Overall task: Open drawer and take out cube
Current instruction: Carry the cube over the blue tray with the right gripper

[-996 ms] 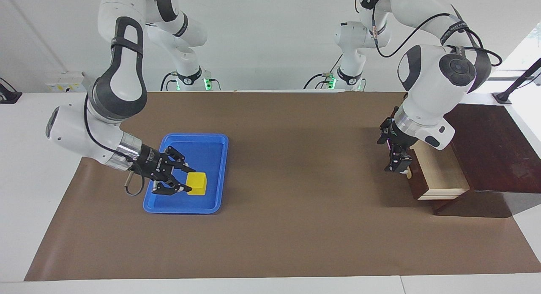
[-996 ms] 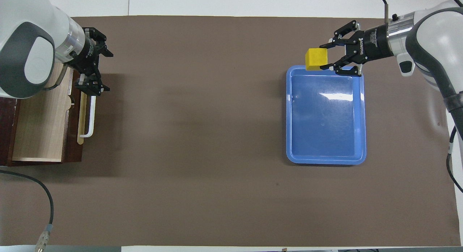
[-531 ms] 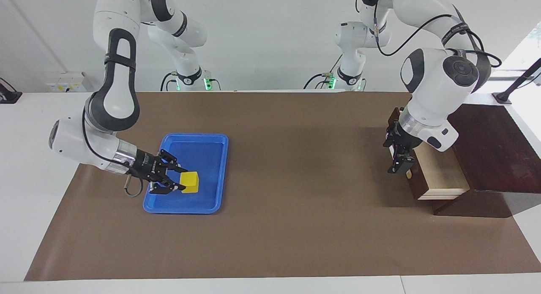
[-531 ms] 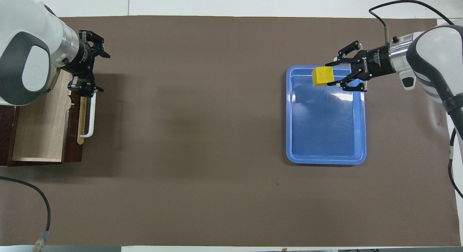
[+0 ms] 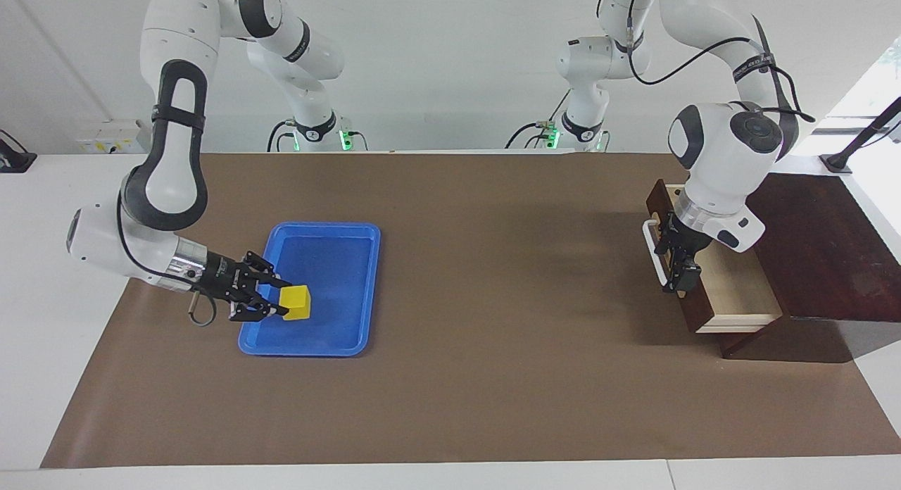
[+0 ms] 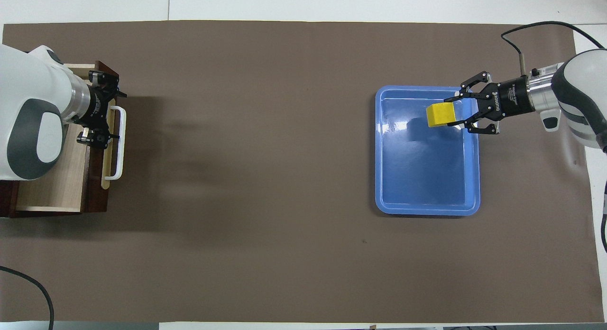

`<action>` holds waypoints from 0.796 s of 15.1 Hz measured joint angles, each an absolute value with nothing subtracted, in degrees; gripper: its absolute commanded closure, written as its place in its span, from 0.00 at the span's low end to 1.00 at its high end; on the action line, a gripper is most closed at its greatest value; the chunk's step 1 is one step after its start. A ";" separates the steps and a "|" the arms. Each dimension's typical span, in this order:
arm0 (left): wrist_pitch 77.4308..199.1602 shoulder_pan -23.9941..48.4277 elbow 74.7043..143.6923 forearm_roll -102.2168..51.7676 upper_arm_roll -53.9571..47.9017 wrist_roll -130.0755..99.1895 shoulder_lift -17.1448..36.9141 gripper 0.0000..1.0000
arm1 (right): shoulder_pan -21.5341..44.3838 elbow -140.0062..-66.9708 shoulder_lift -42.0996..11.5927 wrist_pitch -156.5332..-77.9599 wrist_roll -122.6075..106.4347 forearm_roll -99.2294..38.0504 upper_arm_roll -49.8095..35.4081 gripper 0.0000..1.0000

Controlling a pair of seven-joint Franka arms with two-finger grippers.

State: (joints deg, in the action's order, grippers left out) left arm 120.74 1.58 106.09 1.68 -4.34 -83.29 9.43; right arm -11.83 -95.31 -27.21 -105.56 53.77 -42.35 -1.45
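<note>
The dark brown drawer (image 5: 735,286) stands pulled out of its dark wooden box (image 5: 823,243) at the left arm's end of the table. Its pale interior (image 6: 52,178) shows nothing in it where it is not hidden by the arm. My left gripper (image 5: 679,275) is open and empty just over the drawer's front panel, beside the white handle (image 5: 651,247). It also shows in the overhead view (image 6: 102,114). My right gripper (image 5: 274,303) is shut on the yellow cube (image 5: 295,303) and holds it low over the blue tray (image 5: 338,258). The cube (image 6: 441,114) shows in the overhead view too.
The blue tray (image 6: 474,178) lies on the brown mat (image 5: 493,300) toward the right arm's end and holds nothing else. The white handle (image 6: 121,145) sticks out from the drawer front toward the middle of the mat.
My right gripper has carried the cube from the tray's edge farthest from the robots to over the tray's inside, and lower. My left gripper has moved along the drawer front toward the robots.
</note>
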 measured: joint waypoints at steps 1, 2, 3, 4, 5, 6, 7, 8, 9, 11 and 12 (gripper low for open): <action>120.78 1.15 106.59 1.72 -4.36 -82.76 9.03 0.00 | -11.85 -96.08 -27.40 -105.56 51.62 -42.01 -0.88 1.00; 120.87 0.78 107.10 1.74 -4.35 -82.28 8.71 0.00 | -11.86 -96.86 -27.59 -105.56 49.66 -41.65 -0.23 1.00; 121.02 0.48 107.51 1.74 -4.35 -82.00 8.48 0.00 | -11.88 -97.57 -27.73 -105.57 48.04 -41.34 0.35 1.00; 121.23 0.39 107.79 1.74 -4.35 -81.95 8.32 0.00 | -11.93 -98.07 -27.88 -105.59 46.69 -41.04 0.83 1.00; 121.33 0.39 107.91 1.74 -4.41 -81.95 8.24 0.00 | -12.09 -98.32 -28.08 -105.60 45.81 -40.87 1.19 1.00; 121.40 0.39 108.02 1.75 -4.43 -81.95 8.21 0.00 | -12.34 -98.38 -28.33 -105.61 45.32 -40.84 1.35 1.00; 121.48 0.39 108.11 1.75 -4.43 -81.95 8.20 0.00 | -12.50 -98.39 -28.58 -105.65 45.16 -40.83 1.47 1.00; 121.55 0.39 108.18 1.75 -4.43 -81.95 8.20 0.00 | -12.54 -98.38 -28.78 -105.69 45.14 -40.83 1.60 1.00; 121.58 0.39 108.23 1.75 -4.42 -81.95 8.19 0.00 | -12.56 -98.37 -28.91 -105.69 45.14 -40.84 1.66 1.00; 121.63 0.37 108.24 1.77 -4.40 -81.93 8.18 0.00 | -12.57 -98.37 -28.92 -105.69 45.16 -40.86 1.73 1.00; 121.63 0.33 108.24 1.77 -4.40 -81.85 8.18 0.00 | -12.57 -98.37 -28.92 -105.68 45.19 -40.87 1.75 1.00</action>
State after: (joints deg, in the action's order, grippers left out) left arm 121.63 0.33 108.24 1.77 -4.40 -81.85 8.18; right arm -12.57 -98.37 -28.92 -105.68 45.19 -40.87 1.75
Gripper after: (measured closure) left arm 0.000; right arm 0.445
